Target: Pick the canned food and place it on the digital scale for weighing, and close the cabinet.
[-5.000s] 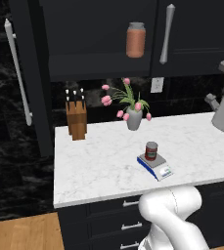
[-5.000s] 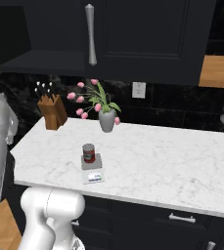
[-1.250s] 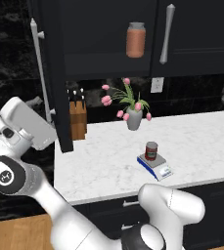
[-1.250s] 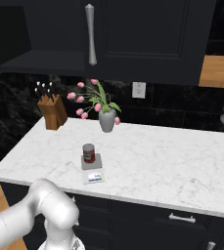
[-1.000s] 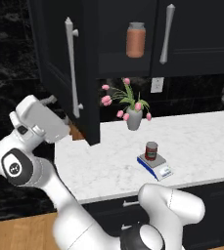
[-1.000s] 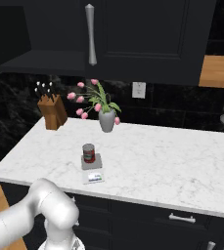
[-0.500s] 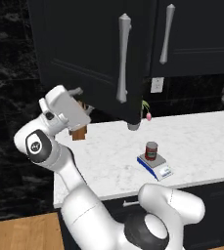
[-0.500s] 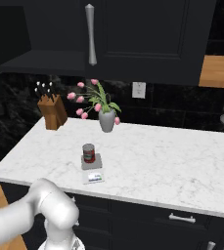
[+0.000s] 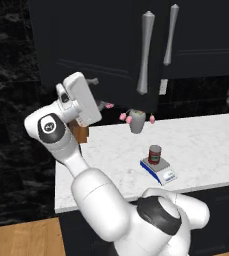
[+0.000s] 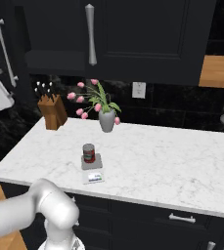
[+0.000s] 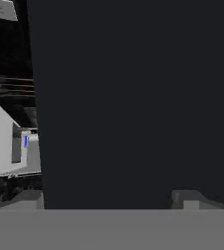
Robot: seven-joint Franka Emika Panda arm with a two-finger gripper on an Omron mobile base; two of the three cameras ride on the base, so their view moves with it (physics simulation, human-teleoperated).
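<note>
One cabinet door (image 9: 101,50) swinging on its hinge, rigid and light, best pushed flat on the panel, pressing close ahead of the gripper (image 11: 111,197) with fingers spread wide on nothing; canned food (image 9: 155,154) sitting on the digital scale (image 9: 158,168), well right of the door's handle (image 9: 145,52).

Both base views look forward and down from behind, left and right, sharing the white marble counter (image 9: 206,145) (image 10: 182,161); the hand view sits close against the dark navy cabinet door (image 11: 133,97).
</note>
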